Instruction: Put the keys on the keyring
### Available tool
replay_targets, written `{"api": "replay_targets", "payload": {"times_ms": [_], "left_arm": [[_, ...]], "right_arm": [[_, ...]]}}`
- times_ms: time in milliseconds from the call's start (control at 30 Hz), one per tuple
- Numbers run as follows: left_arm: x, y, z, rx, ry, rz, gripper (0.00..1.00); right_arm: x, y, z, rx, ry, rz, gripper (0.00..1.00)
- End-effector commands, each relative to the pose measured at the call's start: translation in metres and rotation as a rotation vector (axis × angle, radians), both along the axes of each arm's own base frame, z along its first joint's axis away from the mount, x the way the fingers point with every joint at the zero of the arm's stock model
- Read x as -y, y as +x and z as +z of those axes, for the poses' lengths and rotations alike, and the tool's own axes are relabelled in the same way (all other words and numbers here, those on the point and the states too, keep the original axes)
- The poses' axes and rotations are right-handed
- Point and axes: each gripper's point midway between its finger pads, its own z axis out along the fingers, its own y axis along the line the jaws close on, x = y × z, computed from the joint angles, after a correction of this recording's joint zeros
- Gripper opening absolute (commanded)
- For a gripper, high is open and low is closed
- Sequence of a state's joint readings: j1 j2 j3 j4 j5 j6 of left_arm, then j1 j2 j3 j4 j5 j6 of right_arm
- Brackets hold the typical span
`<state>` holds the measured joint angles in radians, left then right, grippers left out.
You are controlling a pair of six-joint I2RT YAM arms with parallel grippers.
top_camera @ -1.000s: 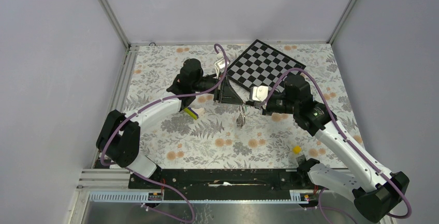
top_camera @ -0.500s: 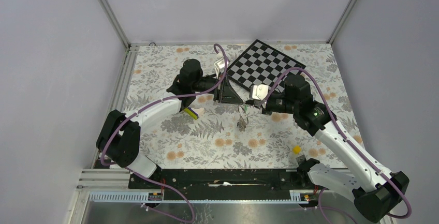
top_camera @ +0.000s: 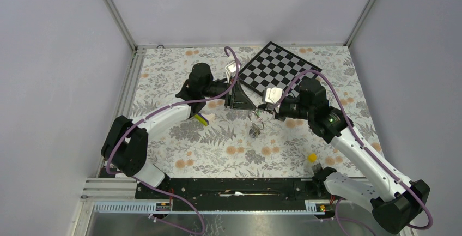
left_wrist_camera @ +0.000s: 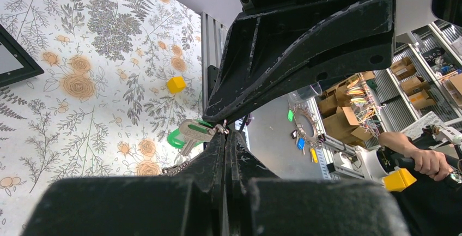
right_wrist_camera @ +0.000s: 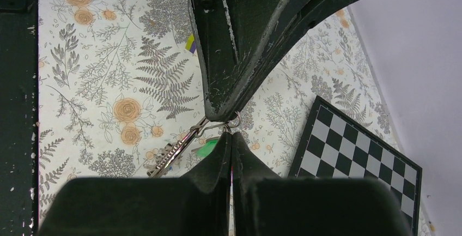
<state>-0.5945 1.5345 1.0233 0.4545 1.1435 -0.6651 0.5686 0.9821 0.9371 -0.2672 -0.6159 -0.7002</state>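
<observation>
My left gripper [top_camera: 253, 108] and right gripper [top_camera: 262, 110] meet tip to tip above the middle of the table, both shut. The thin silver keyring [right_wrist_camera: 234, 120] is pinched between the two tips. In the top view the keyring [top_camera: 257, 118] shows as a small wire loop just below them. A green-headed key [left_wrist_camera: 188, 133] hangs from it beside my left fingertips [left_wrist_camera: 218, 143]. The green key [right_wrist_camera: 208, 149] and a silver toothed piece [right_wrist_camera: 171, 151] dangle to the left of my right gripper [right_wrist_camera: 231, 135]. The bunch of keys [top_camera: 254, 131] hangs toward the table.
A black-and-white checkerboard [top_camera: 278, 67] lies at the back right. A yellow-white-purple wedge block [top_camera: 201, 118] sits under the left forearm. A small yellow cube [top_camera: 312, 158] lies near the right arm's base. The floral table cover [top_camera: 218, 149] spreads in front.
The right gripper has crept slightly toward the back. The ring and hanging keys have swung a little lower between the tips. Both grippers stay shut.
</observation>
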Motion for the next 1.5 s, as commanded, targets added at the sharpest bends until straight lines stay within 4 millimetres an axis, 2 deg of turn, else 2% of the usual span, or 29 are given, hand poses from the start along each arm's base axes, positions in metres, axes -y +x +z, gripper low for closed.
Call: {"api": "replay_targets", "payload": {"times_ms": [0, 467, 667, 867, 1033, 1200, 1367, 1467], "left_arm": [[0.003, -0.015, 0.007, 0.025, -0.027, -0.061, 0.00], [0.002, -0.018, 0.005, 0.014, -0.027, -0.071, 0.00], [0.001, -0.017, 0.008, 0.056, -0.030, -0.073, 0.00], [-0.001, -0.009, -0.004, 0.127, 0.093, -0.069, 0.00], [-0.002, -0.001, -0.016, 0.207, 0.150, -0.067, 0.00], [-0.001, 0.004, -0.024, 0.312, 0.132, -0.088, 0.25], [-0.001, 0.008, -0.035, 0.494, 0.095, -0.130, 0.62], [0.000, 0.013, -0.043, 0.610, 0.079, -0.144, 0.77]], "right_arm": [[-0.007, 0.015, 0.032, 0.115, 0.079, -0.018, 0.00], [-0.005, 0.019, 0.039, 0.137, 0.091, -0.049, 0.00], [0.003, 0.009, 0.028, 0.182, 0.001, 0.008, 0.00], [0.014, 0.012, 0.023, 0.229, -0.089, -0.004, 0.00], [0.014, 0.010, 0.024, 0.218, -0.089, 0.003, 0.00], [0.013, 0.006, 0.025, 0.194, -0.084, 0.010, 0.00], [0.015, 0.001, 0.021, 0.175, -0.078, 0.009, 0.00], [0.015, -0.002, 0.019, 0.162, -0.069, 0.013, 0.00]]}}
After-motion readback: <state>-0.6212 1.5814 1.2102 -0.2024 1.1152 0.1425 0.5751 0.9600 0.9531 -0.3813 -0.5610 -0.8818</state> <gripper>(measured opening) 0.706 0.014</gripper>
